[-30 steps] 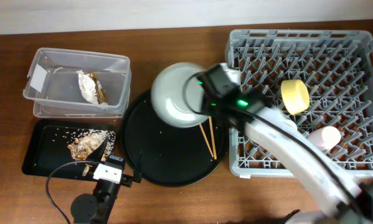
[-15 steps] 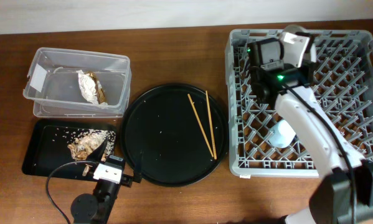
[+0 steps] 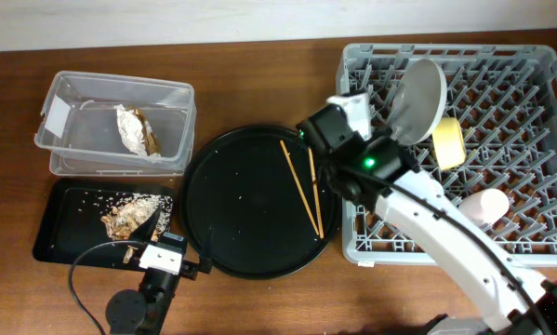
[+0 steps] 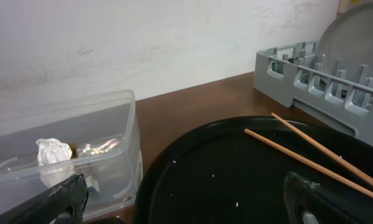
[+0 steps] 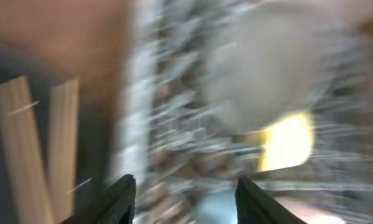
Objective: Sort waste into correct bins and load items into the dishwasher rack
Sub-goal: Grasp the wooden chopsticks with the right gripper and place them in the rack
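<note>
On the round tray (image 3: 232, 219), at the centre of the overhead frame, the chopsticks (image 3: 300, 186) lie loose, spread at the upper ends and meeting at the lower right. We judge them to be the last items to load. The plate (image 3: 419, 93) stands on edge in the rack (image 3: 538, 54) at upper right, with the bowl (image 3: 448, 142) just beside it and the pink cup (image 3: 487, 205) lower down. At upper left, the wrapper (image 3: 137, 130) sits in the tub (image 3: 92, 158). Below it, the scraps (image 3: 129, 216) lie in the shallow tray (image 3: 55, 233).

The right gripper (image 5: 184, 194) hangs between the round tray and the rack. Its wrist view is blurred, yet we see the fingers parted with nothing between them. The left gripper (image 4: 189, 200), at the lower left of the overhead frame, is spread wide and empty.

For a clean pick, we advise descending over the lower ends, where the sticks converge, so that one closure takes both. The jaws should cross the sticks squarely and reach the tray surface, since the sticks are thin and may roll. We then suggest lifting level and laying the sticks among the pegs, clear of the plate and bowl.
</note>
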You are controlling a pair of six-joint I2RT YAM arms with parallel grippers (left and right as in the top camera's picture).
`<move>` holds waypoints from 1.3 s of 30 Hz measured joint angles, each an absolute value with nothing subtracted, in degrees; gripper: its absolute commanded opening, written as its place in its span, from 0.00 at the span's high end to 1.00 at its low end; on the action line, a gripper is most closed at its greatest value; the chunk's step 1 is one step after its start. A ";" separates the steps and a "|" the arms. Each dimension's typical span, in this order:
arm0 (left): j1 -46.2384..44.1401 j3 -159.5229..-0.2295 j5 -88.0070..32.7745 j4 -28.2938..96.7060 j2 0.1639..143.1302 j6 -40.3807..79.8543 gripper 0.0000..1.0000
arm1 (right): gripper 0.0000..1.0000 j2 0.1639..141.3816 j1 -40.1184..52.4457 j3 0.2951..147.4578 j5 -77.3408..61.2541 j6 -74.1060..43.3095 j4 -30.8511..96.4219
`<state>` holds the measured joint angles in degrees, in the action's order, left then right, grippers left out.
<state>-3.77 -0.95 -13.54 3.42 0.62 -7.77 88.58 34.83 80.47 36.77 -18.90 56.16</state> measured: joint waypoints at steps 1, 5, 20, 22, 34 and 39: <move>-3.77 -0.95 -13.54 3.40 0.62 -7.77 0.00 | 0.52 88.86 35.83 80.44 24.01 -19.29 56.18; -3.77 -0.95 -13.56 3.40 0.64 -7.77 0.01 | 0.69 98.26 37.23 79.85 4.45 -19.57 55.18; -3.77 -0.95 -13.54 3.42 0.62 -7.77 0.01 | 0.96 116.66 36.47 79.55 -0.27 -19.68 48.27; -3.77 -0.95 -13.54 3.42 0.62 -7.77 0.01 | 0.96 112.07 36.40 78.26 -1.52 -19.68 50.57; -3.77 -0.95 -13.54 3.42 0.62 -7.77 0.01 | 0.47 98.32 17.43 78.50 10.57 -19.75 53.01; -3.77 -0.95 -13.54 3.42 0.62 -7.77 0.01 | 0.44 95.24 25.52 78.52 6.44 -19.07 53.63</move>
